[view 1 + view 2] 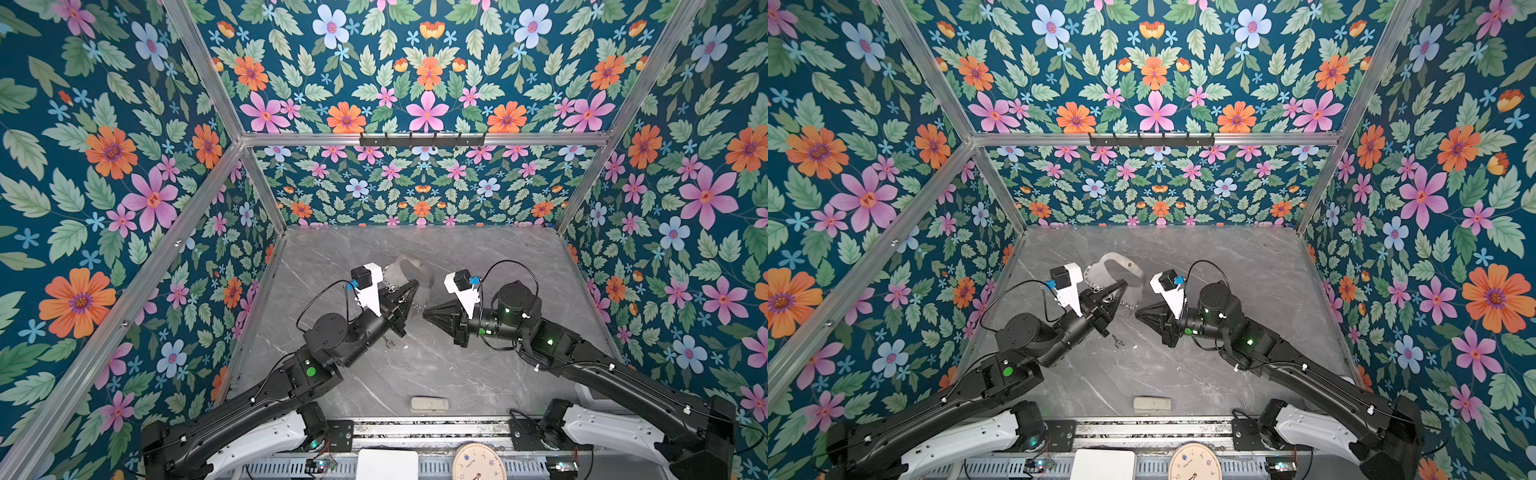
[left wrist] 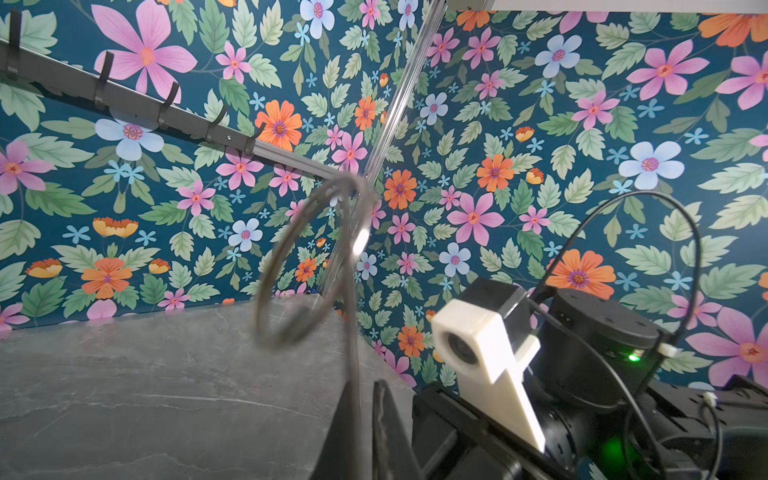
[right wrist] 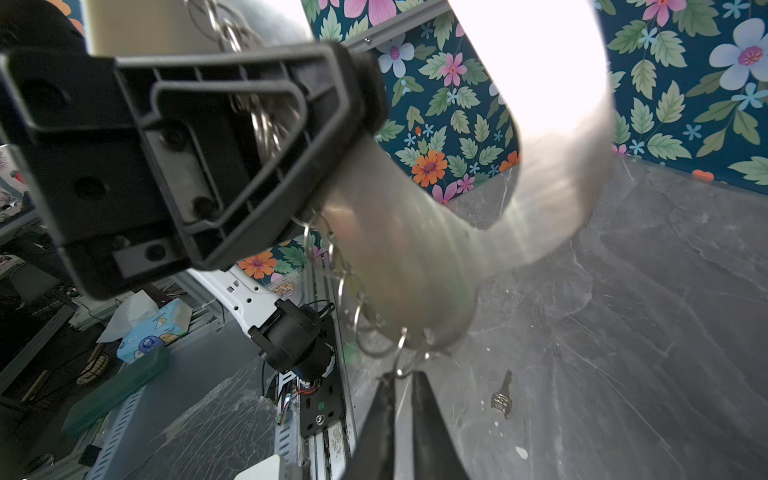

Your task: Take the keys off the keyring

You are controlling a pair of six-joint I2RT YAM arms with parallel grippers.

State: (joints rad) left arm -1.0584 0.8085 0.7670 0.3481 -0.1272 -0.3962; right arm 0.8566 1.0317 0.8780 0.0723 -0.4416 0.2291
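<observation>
Left jaws clamping keyring (image 3: pixel 415 249) — blurred, overexposed, one key (image 3: pixel 503 399) on table (image 3: pixel 644 332)

- Both top views look steeply down from overhead onto the whole surface (image 1: pixel 415 374), with the arms entering at 7 and 5 o'clock.
- The wrist views sit close behind the left hand (image 2: pixel 365 399) and the right hand (image 3: pixel 403 382), facing each other and sharing the keyring (image 2: pixel 352 332).

I see the keyring (image 1: pixel 1115 259) between left hand (image 1: pixel 1124 284) and right hand (image 1: pixel 1137 314), a key (image 1: pixel 1119 342) on the surface (image 1: pixel 1183 365) below them.

Keyring (image 3: pixel 415 249) motion-blurred, partly glare-washed in the wrist views
</observation>
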